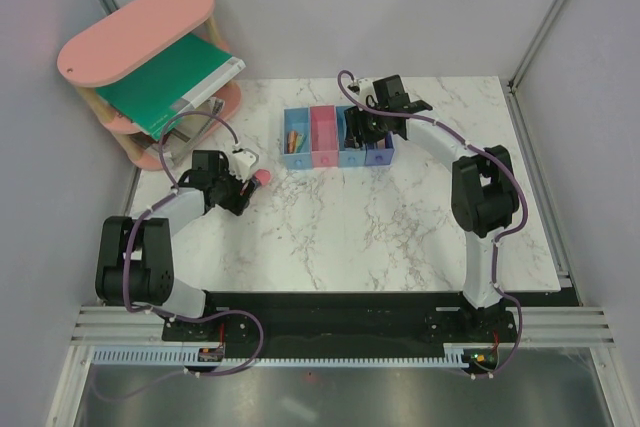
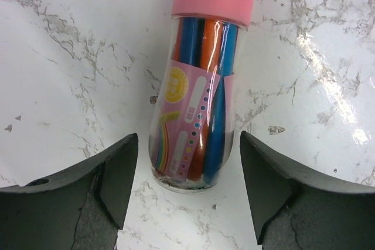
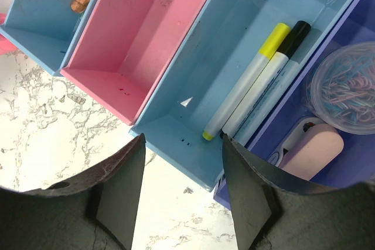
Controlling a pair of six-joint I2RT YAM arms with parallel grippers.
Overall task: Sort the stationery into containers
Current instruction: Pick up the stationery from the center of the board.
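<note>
So the left jaws are straddling, spread, a clear pink-capped plastic tube of pens (image 2: 199, 103) mid-frame; right jaws spread, empty. Next probably needs squeezing it squarely.

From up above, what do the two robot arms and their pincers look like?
The left arm and right arm have chunky black joints joined by white tubular links, with a purple cable looping along each. The left pincer and right pincer each end in two dark grey, wedge-shaped fingers.

Tube (image 2: 199, 109) left of bins (image 1: 325, 137), markers (image 3: 258, 80) inside
</note>
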